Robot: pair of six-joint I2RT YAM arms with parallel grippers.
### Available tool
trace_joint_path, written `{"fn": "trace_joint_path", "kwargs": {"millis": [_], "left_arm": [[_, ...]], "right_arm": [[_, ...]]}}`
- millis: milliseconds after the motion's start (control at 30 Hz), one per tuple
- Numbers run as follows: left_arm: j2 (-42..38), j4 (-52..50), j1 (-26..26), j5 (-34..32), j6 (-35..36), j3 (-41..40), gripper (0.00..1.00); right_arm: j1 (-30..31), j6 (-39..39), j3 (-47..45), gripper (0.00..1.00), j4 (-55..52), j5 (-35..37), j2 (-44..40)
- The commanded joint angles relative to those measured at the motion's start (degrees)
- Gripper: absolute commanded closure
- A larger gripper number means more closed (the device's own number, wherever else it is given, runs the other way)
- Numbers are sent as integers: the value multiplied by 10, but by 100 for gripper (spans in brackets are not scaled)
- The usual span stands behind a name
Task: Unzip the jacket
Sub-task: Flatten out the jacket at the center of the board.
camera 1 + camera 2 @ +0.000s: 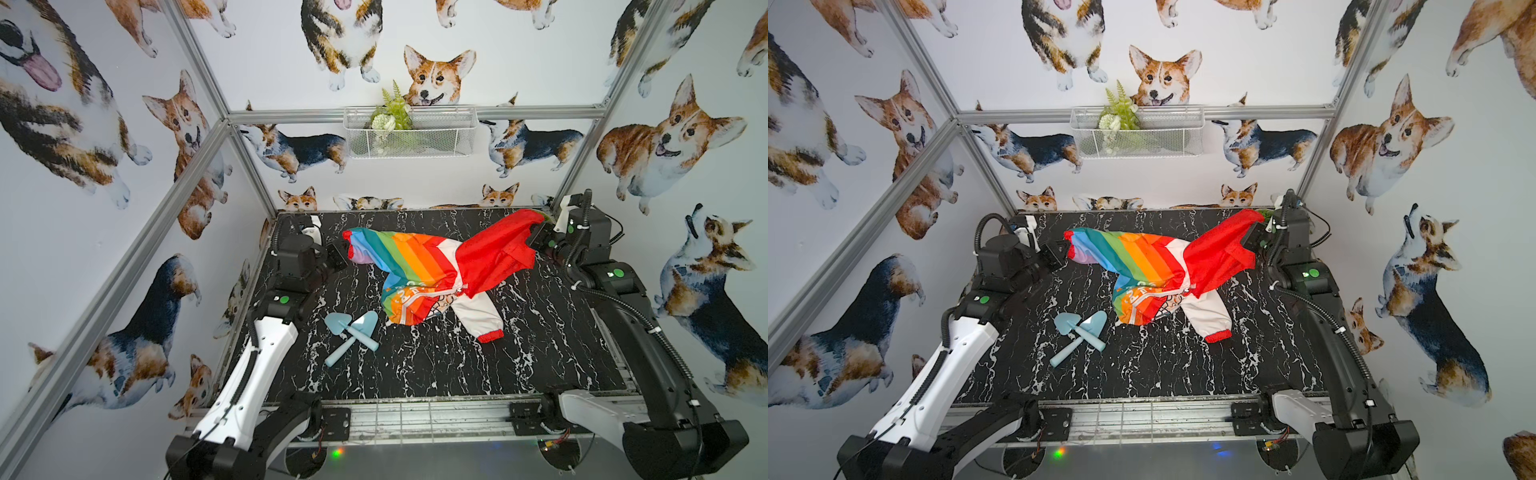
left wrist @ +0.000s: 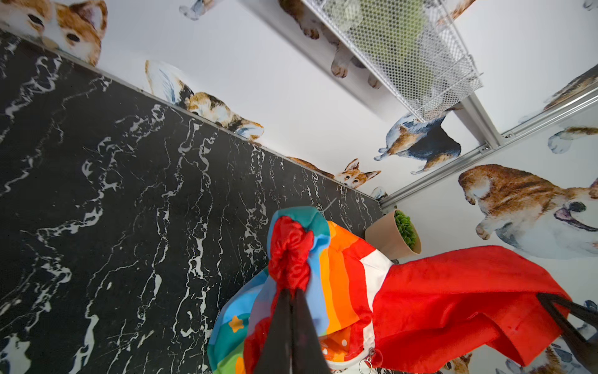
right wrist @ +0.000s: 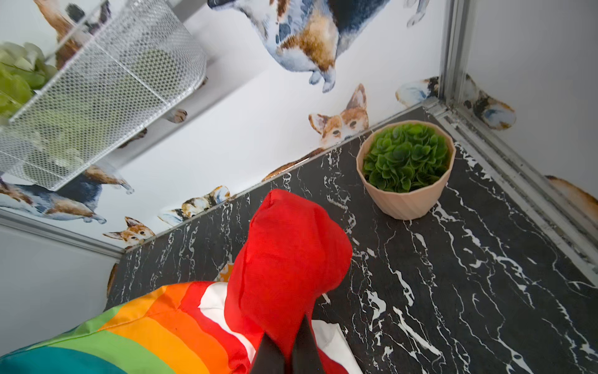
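The jacket (image 1: pixel 419 262) hangs stretched between my two grippers above the black marble table (image 1: pixel 436 365), in both top views. Its rainbow sleeve runs left, where my left gripper (image 1: pixel 344 249) (image 2: pixel 293 289) is shut on the red cuff (image 2: pixel 289 252). The red hood (image 1: pixel 498 253) rises to the right, and my right gripper (image 1: pixel 534 232) (image 3: pixel 284 327) is shut on its fabric. The jacket's body sags to the table, with the white sleeve (image 1: pixel 473 318) lying toward the front. A metal zipper ring (image 2: pixel 367 362) shows below the collar.
Two pale blue toy shovels (image 1: pixel 351 332) lie crossed on the table in front of the jacket's left end. A potted green plant (image 3: pixel 406 165) stands in the far right corner, close to the right gripper. A white wire basket (image 1: pixel 409 131) hangs on the back wall.
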Motion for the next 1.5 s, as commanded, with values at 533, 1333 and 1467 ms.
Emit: {"fn": "trace_joint_path", "kwargs": {"millis": [533, 1333, 1467], "left_arm": [[-42, -99, -3, 54, 99, 238, 100], [-103, -181, -3, 101, 125, 331, 100], [-89, -205, -3, 30, 126, 299, 100]], "right_arm": [[1, -87, 319, 100, -55, 81, 33], [0, -173, 467, 100, -135, 155, -8], [0, -175, 492, 100, -169, 118, 57]]}}
